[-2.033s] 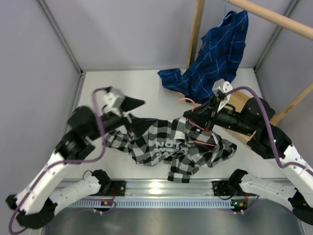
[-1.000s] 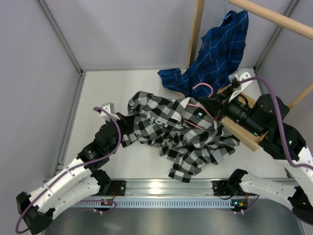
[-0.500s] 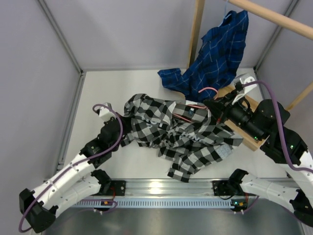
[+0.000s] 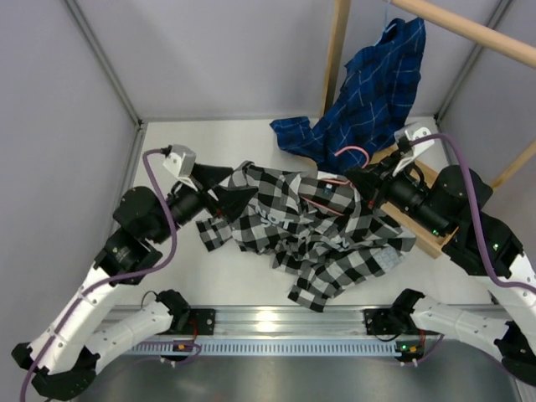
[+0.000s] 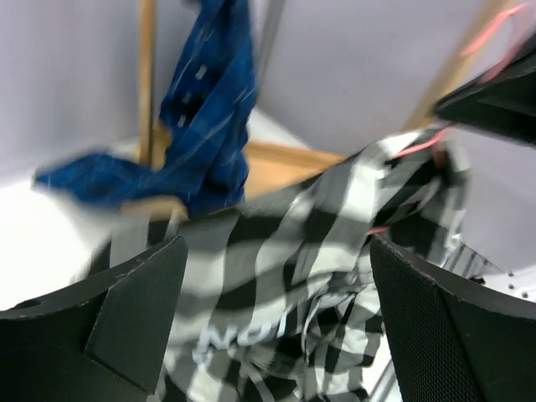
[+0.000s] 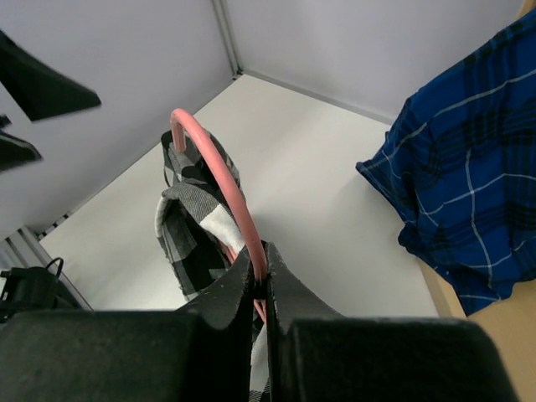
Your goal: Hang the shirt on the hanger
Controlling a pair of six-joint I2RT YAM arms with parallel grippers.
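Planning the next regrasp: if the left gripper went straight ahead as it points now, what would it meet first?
Most likely the shirt, lying right ahead between the fingers of the open left gripper; how near is unclear.

We see matt, soft woven cloth on the shirt (image 4: 335, 251). The hanger (image 6: 226, 177) is smooth pink wire with a faint sheen. The blue shirt (image 4: 368, 92) is matt cloth too, the rod (image 4: 469, 31) bare pale wood, and the table (image 4: 193, 142) matt white.
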